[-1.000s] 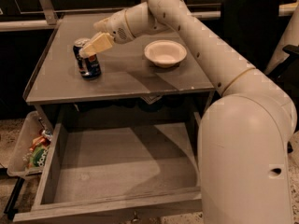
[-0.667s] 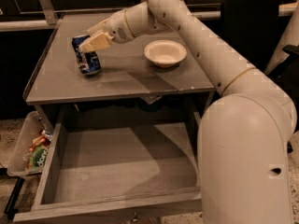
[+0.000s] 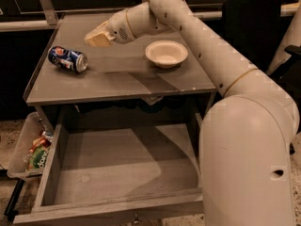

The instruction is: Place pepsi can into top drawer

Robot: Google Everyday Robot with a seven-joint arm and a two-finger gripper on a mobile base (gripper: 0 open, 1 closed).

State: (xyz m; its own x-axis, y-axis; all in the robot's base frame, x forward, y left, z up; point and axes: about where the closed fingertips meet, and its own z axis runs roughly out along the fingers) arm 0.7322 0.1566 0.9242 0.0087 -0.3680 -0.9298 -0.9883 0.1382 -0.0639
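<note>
The pepsi can point(image 3: 68, 59) lies on its side at the left of the grey table top point(image 3: 131, 79), its silver top pointing right. My gripper point(image 3: 98, 38) hangs just above and to the right of the can, apart from it and holding nothing. The top drawer point(image 3: 117, 171) is pulled out below the table top, and its grey floor is bare. The arm reaches in from the right, over the table.
A white bowl point(image 3: 166, 53) stands on the table top right of the gripper. A clear plastic bin point(image 3: 21, 149) of snack packets sits on the floor left of the drawer. A black chair point(image 3: 254, 22) stands behind at the right. My own body fills the lower right.
The can stood upright under the gripper, then tilted, and now lies on its side further left. The gripper has stayed in about the same place.
</note>
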